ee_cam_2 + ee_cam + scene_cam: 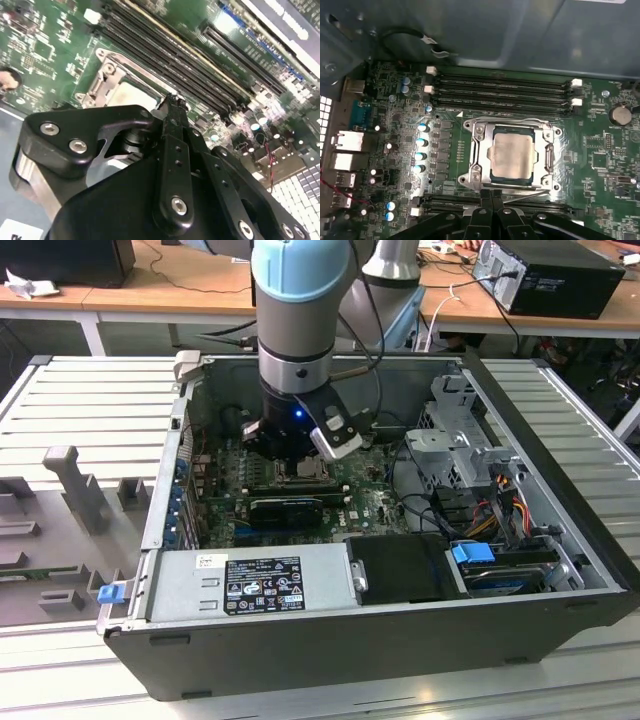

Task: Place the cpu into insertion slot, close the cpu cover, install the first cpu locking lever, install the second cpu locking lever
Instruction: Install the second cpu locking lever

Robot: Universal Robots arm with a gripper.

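The end effector [491,196], fingers clenched together and holding nothing, hovers at the insertion slot [512,156] edge. The cpu [513,155] sits in it under the closed cpu cover [480,150]. Memory slots [502,92] flank both sides; case walls [560,440] crowd around.

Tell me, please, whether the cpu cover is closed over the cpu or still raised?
Closed. In the first wrist view the cpu cover lies flat on the insertion slot, framing the cpu, whose dull metal face shows through its square window.
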